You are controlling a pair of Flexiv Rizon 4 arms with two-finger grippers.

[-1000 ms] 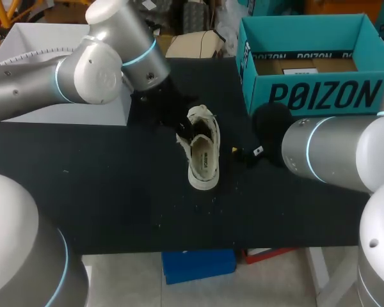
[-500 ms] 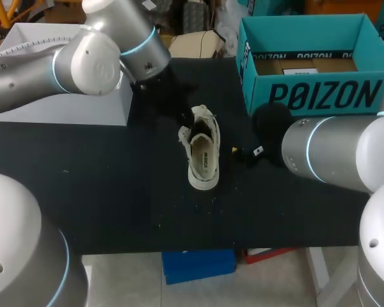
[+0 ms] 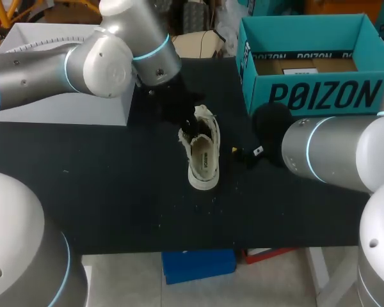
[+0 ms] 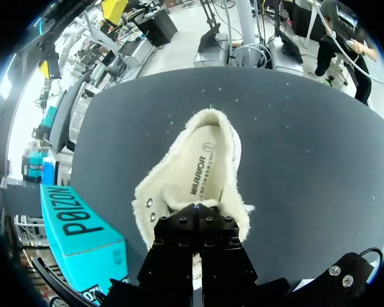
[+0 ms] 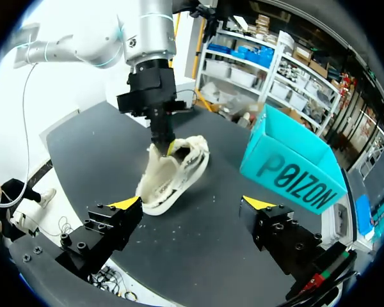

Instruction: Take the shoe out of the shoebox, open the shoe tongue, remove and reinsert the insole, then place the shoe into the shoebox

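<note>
Right wrist view showed left gripper [image 5: 168, 146] pinching the shoe [image 5: 176, 171] at its tongue, likely opening it. Right gripper [image 5: 193, 204] hung wide open.

Only a few bits of print here: the teal shoebox [image 3: 320, 96] has one big word in dark block letters across its long side wall, easy to make out from the head view and both wrist views. The shoe [image 3: 203, 160] has a dark word printed lengthwise on its insole [image 4: 201, 169], with a small round mark by it. There's also a white label [image 3: 301, 71] inside the box, too small to read.
</note>
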